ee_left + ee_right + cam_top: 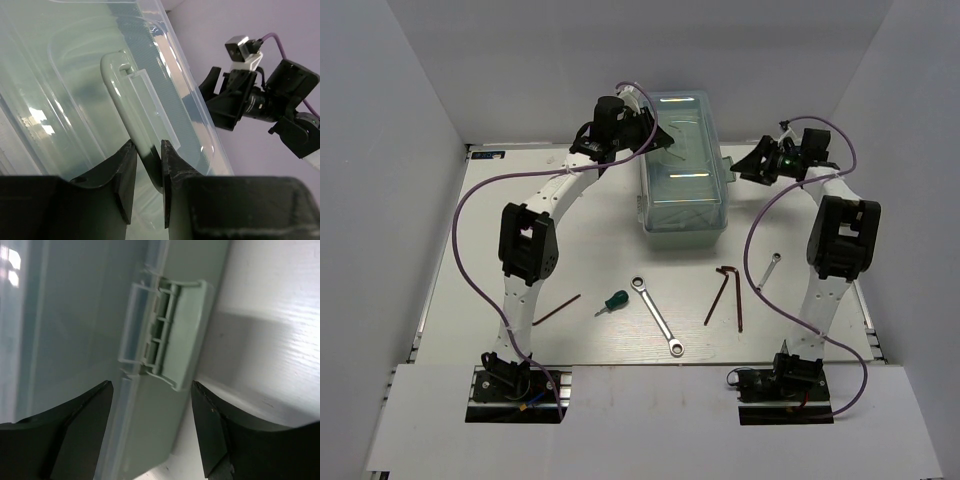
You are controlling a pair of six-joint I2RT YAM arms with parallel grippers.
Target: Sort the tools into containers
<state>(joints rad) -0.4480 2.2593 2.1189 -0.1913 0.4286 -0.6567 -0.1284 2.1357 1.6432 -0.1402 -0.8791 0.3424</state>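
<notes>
The closed mint-green toolbox [682,170] with its translucent lid [75,75] stands at the back middle. My left gripper [655,136] is over the lid, shut on the pale green handle [122,90], which runs between the jaws [148,152]. My right gripper [748,165] is open at the box's right side, its jaws [152,410] astride the side latch [177,335] without touching it. On the table lie a long wrench [657,316], a short wrench [769,270], one green screwdriver [612,301] and dark hex keys [723,292], with one more hex key to the left [556,309].
White walls close in the table on the left, right and back. The arm bases [515,390] [785,385] sit at the near edge. Purple cables loop beside both arms. The right arm's wrist camera shows in the left wrist view [250,95].
</notes>
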